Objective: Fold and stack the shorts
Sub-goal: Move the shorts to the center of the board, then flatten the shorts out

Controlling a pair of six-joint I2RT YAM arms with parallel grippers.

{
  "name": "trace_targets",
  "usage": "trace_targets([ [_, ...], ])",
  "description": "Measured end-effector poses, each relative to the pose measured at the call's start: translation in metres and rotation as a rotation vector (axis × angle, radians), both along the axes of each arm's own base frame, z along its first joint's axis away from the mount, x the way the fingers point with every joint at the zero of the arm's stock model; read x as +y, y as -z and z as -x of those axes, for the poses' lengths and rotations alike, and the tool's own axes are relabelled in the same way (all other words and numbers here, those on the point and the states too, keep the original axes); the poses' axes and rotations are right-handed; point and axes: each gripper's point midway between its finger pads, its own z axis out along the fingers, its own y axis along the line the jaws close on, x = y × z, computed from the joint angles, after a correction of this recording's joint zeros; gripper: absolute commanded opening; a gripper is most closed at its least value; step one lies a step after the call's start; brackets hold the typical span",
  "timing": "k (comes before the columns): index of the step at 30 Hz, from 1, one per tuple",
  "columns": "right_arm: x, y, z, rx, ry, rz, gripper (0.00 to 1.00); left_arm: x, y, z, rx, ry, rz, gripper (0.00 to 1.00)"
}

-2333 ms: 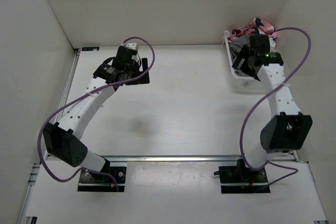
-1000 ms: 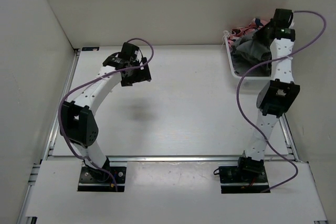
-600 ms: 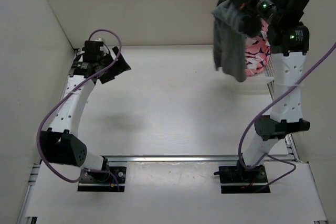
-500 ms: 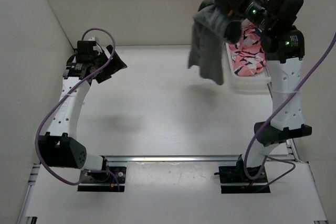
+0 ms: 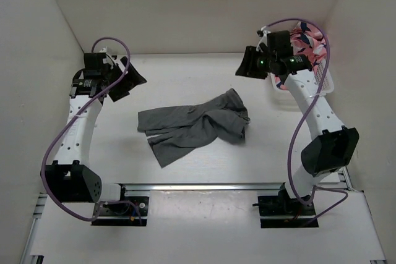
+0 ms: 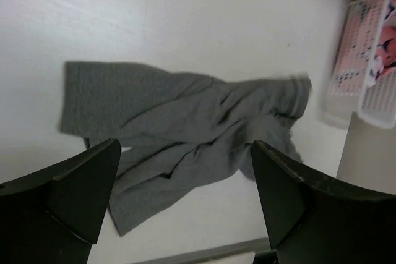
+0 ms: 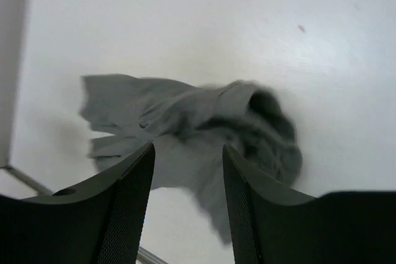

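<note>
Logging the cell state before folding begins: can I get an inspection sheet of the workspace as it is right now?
Surface: white table, no stains seen.
Job's things: the shorts lie crumpled and unfolded mid-table, legs pointing toward the left arm's side, bunched end toward the right; neither gripper touches them.
Clutter: white basket at the far right corner, holding pink patterned fabric.
Grippers: left gripper open and empty, over the far left of the table; right gripper open and empty, beside the basket.
Cables: purple cables loop along both arms, clear of the shorts.
Surroundings: plain white walls on three sides; nothing else seen.
</note>
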Motion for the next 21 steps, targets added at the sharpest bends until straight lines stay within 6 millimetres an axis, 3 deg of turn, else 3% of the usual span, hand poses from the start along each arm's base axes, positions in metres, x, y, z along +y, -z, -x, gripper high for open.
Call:
trace_targets([
  [2,-0.015,0.038,0.000,0.080,0.049,0.057,0.39,-0.006,0.018,0.005,0.042,0.013,0.001,0.78],
  [3,-0.024,0.051,0.006,0.101,0.074,0.078,0.12,-0.007,0.030,0.009,0.071,0.017,-0.002,0.68],
  [5,-0.041,0.068,0.030,0.141,0.124,0.117,0.00,-0.005,0.057,0.018,0.141,0.005,-0.008,0.44],
  [7,-0.054,0.071,0.051,0.144,0.172,0.131,0.00,-0.003,0.082,0.029,0.209,-0.012,-0.012,0.46],
  [8,-0.059,0.070,0.060,0.135,0.190,0.134,0.01,-0.001,0.096,0.036,0.248,-0.025,-0.016,0.54],
  [9,-0.064,0.071,0.068,0.131,0.209,0.137,0.16,0.001,0.110,0.042,0.286,-0.045,-0.022,0.74],
  [10,-0.067,0.073,0.073,0.134,0.226,0.138,0.26,0.003,0.123,0.050,0.323,-0.060,-0.026,0.86],
  [12,-0.072,0.084,0.081,0.160,0.252,0.147,0.45,0.004,0.143,0.064,0.390,-0.096,-0.022,0.96],
  [13,-0.072,0.093,0.083,0.186,0.259,0.149,0.46,0.005,0.151,0.071,0.420,-0.112,-0.021,0.97],
  [16,-0.071,0.127,0.086,0.291,0.263,0.172,0.21,0.005,0.167,0.076,0.472,-0.139,-0.020,0.92],
  [17,-0.069,0.138,0.085,0.328,0.264,0.178,0.18,0.006,0.172,0.073,0.481,-0.148,-0.024,0.87],
  [19,-0.066,0.157,0.081,0.388,0.267,0.188,0.18,0.008,0.185,0.067,0.507,-0.162,-0.033,0.85],
  [21,-0.065,0.176,0.077,0.444,0.271,0.205,0.28,0.009,0.204,0.063,0.549,-0.172,-0.043,0.84],
])
